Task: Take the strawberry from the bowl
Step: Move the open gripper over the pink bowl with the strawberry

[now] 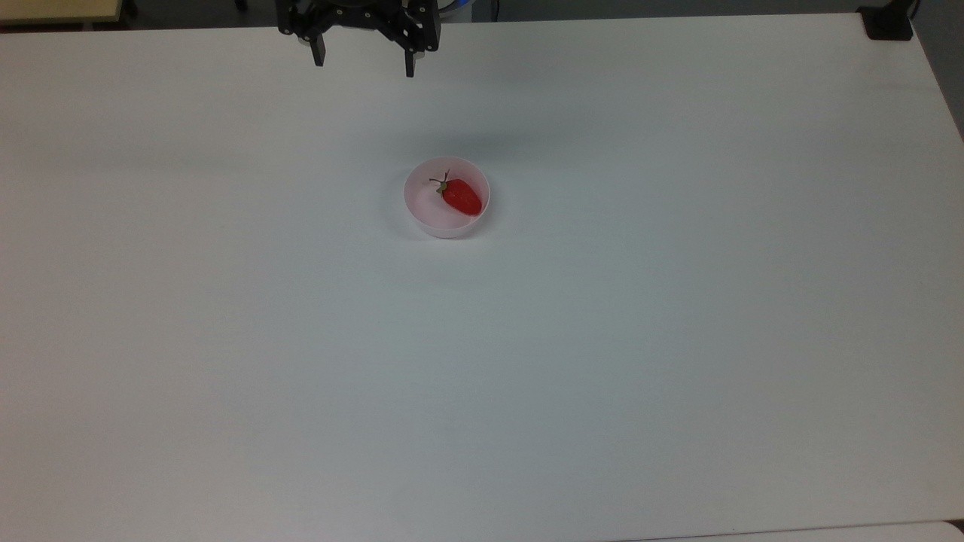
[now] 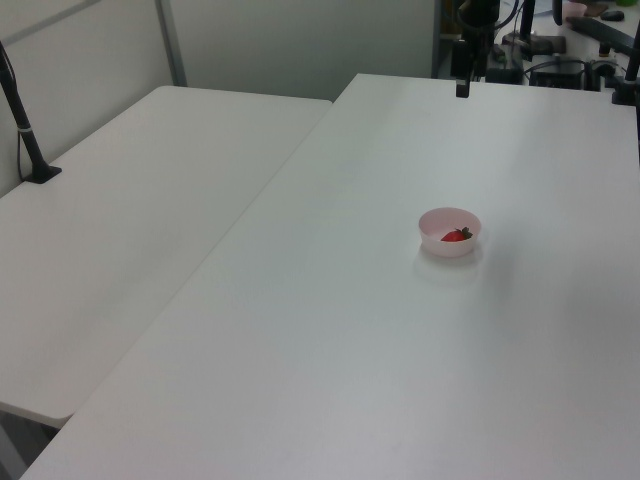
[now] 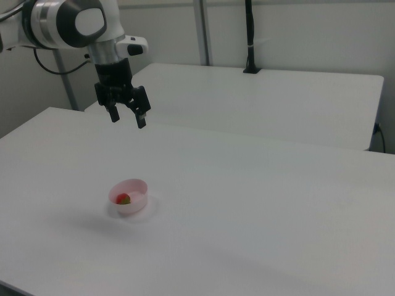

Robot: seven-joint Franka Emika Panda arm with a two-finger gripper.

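Observation:
A glossy red strawberry (image 1: 461,196) with a thin stem lies inside a small pale pink bowl (image 1: 422,214) near the middle of the white table. In the left view the bowl (image 2: 436,224) holds the strawberry (image 2: 456,236) at its right side; in the right view the strawberry (image 3: 124,198) rests low in the bowl (image 3: 137,196). My black gripper (image 1: 364,66) hangs open and empty at the top view's upper edge, well clear of the bowl. It is high above the table in the right view, gripper (image 3: 128,119), and far back in the left view, gripper (image 2: 462,88).
A second white table (image 2: 120,220) adjoins on the left view's left, with a black post (image 2: 22,120) clamped to it. The same black post (image 3: 249,37) stands behind in the right view. A black clamp (image 1: 887,22) sits at the top view's upper right corner.

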